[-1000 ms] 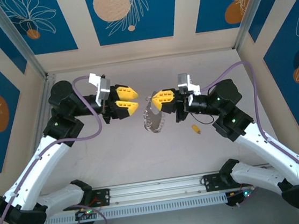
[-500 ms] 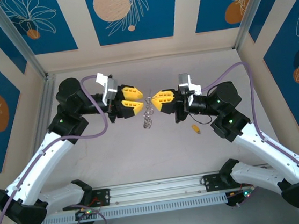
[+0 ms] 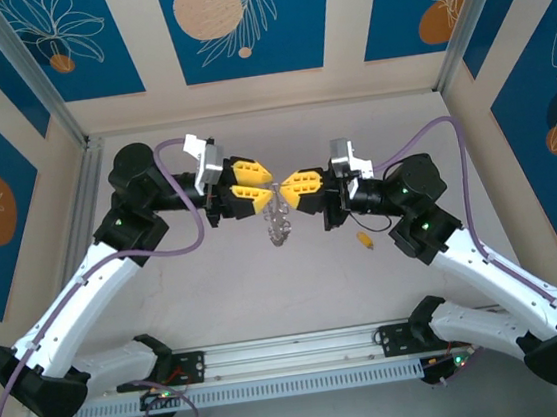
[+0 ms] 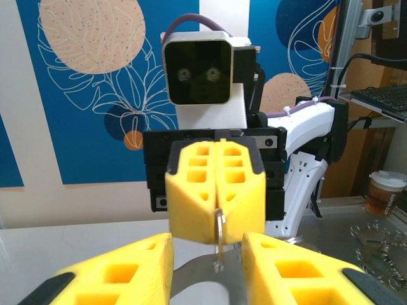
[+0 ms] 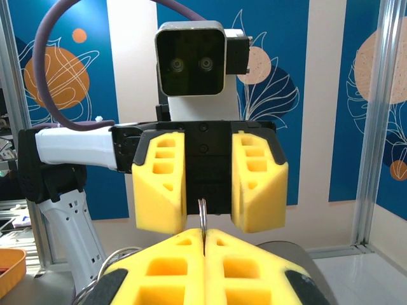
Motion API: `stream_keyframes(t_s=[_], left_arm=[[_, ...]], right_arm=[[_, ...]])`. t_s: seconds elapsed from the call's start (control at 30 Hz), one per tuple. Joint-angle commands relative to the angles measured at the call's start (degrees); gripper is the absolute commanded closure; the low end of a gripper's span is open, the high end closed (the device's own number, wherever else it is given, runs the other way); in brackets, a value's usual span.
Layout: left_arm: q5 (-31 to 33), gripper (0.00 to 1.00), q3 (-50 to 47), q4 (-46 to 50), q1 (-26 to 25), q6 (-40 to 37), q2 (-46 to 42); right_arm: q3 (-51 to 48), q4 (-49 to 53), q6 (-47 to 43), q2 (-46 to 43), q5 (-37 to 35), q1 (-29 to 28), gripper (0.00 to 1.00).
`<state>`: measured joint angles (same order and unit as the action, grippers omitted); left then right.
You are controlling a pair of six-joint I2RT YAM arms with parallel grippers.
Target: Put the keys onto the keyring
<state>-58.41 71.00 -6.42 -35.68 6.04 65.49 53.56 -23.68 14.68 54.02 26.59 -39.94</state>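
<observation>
The keyring hangs above the table's middle, a thin grey hoop with silvery keys dangling below. My right gripper is shut on its top edge; in the right wrist view the hoop rises edge-on from the closed fingertips. My left gripper is open, facing the right one, with a yellow finger on each side of the hoop and no contact visible. From the left wrist, the hoop hangs from the right gripper above my open left gripper. The tiny yellow-orange key lies on the table under the right arm.
Blue patterned walls and aluminium posts close in the table on three sides. A rail with both arm bases runs along the near edge. A plastic cup stands outside the cell.
My left gripper has moved right until its open fingers flank the hoop. The hoop has turned from broadside to nearly edge-on. The right gripper has shifted slightly left, still shut.
</observation>
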Motion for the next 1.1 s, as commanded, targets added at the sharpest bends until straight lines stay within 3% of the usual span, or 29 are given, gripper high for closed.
stream_keyframes(t_s=[0.0, 0.3, 0.63, 0.83, 0.87, 0.97, 1.07], left_arm=[[0.56, 0.70, 1.33, -0.24, -0.85, -0.89, 0.07], [1.37, 0.76, 0.99, 1.34, -0.95, -2.55, 0.15], [1.63, 1.00, 0.33, -1.27, -1.16, -1.61, -0.06], [1.64, 1.00, 0.23, -1.27, -1.06, -2.13, -0.41], [2.33, 1.00, 0.32, -0.02, -1.11, -2.95, -0.53], [5.17, 1.00, 1.69, 7.71, -0.95, -7.48, -0.92], [7.90, 1.00, 2.80, 15.20, -0.49, -11.69, -1.20]], right_arm=[[0.11, -3.99, 1.01, -0.05, -0.66, -0.38, 1.00], [-0.91, -6.74, 2.86, -0.49, -0.77, -0.40, 1.00], [-1.35, -8.75, 4.30, 0.35, -0.68, -0.40, 1.00], [-1.40, -4.99, 3.50, -0.04, -3.09, -0.41, 1.00], [-0.97, -2.80, 2.96, -0.21, -3.95, -0.40, 0.96], [-0.81, 3.49, 1.54, -1.90, -7.74, -0.39, 0.65], [-0.55, 12.86, -1.44, -5.23, -12.32, -0.40, 0.48]])
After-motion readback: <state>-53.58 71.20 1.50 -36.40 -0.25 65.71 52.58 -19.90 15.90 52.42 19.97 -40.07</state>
